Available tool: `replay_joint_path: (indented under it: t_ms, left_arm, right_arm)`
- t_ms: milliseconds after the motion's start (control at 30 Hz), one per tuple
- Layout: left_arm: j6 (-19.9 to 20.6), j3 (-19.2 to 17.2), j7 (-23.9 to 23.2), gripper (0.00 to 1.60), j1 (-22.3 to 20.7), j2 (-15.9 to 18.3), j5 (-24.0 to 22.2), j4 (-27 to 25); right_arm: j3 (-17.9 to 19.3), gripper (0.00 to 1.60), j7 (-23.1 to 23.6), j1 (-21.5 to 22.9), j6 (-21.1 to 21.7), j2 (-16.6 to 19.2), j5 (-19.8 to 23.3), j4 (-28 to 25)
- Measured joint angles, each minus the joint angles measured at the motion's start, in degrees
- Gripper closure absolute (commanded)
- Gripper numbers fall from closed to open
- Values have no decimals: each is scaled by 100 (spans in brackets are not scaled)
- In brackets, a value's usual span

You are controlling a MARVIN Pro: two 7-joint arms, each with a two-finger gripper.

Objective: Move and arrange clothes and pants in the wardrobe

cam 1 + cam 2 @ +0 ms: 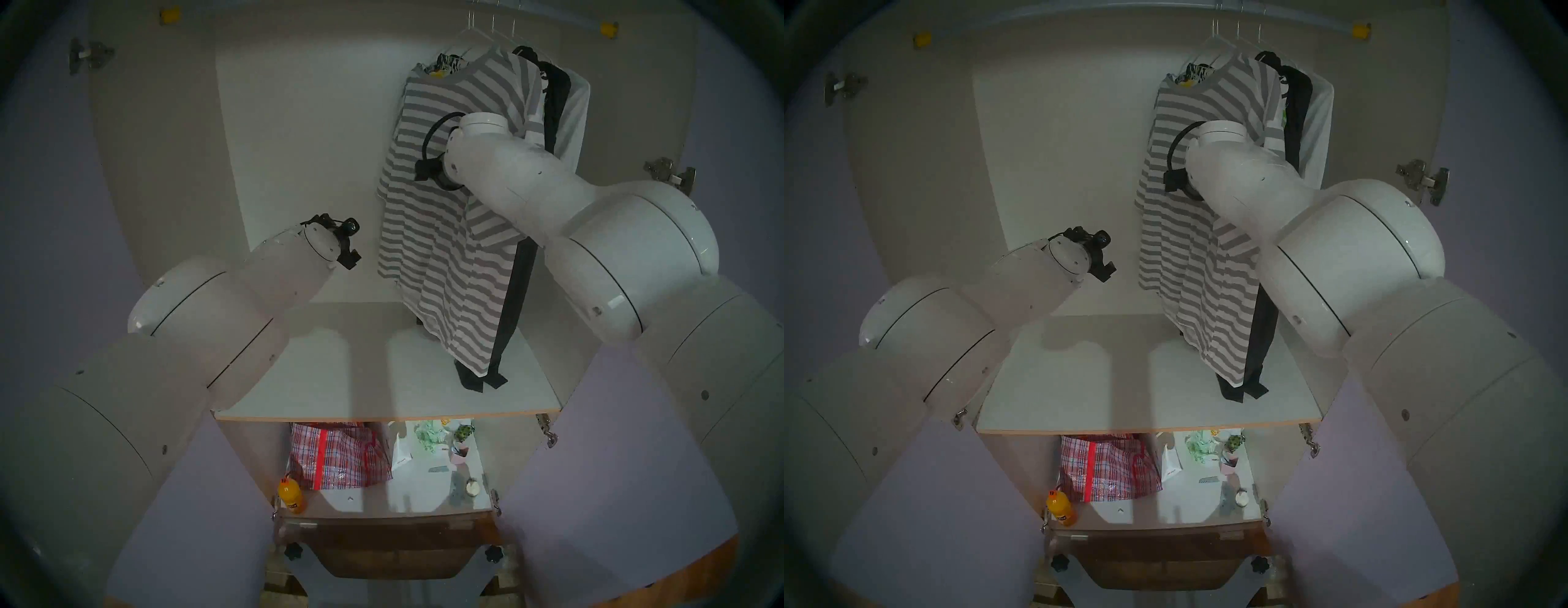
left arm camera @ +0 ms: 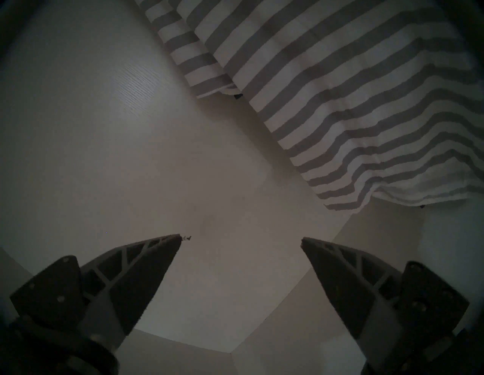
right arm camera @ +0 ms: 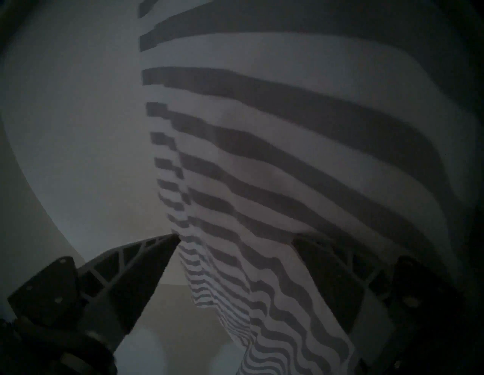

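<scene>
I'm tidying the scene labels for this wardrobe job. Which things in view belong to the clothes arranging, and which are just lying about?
Part of the job:
- striped T-shirt
- black pants
- white blouse
- floral-print shorts
- rail
- white shelf

Just lying about, on the lower shelf:
- red checked bag
- orange bottle
- small potted plant

The two head views are looking down and forward from above into the open wardrobe [image 1: 297, 148], taking in nearly the same scene, the right eye's picture sitting slightly shifted. The left wrist view is facing the white back panel from nearby, with the striped T-shirt [image 2: 353, 91] crossing its upper right. The right wrist view is sitting very close against that same T-shirt, which is filling most of its frame.
</scene>
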Motion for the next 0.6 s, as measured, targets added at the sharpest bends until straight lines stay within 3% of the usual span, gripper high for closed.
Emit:
replay_joint_path:
  t_ms: [600]
  left_arm:
    - [1,-6,63,0,109,-1,0,1]
  right_arm:
    - [0,0,-247,34,-249,680,-128,356]
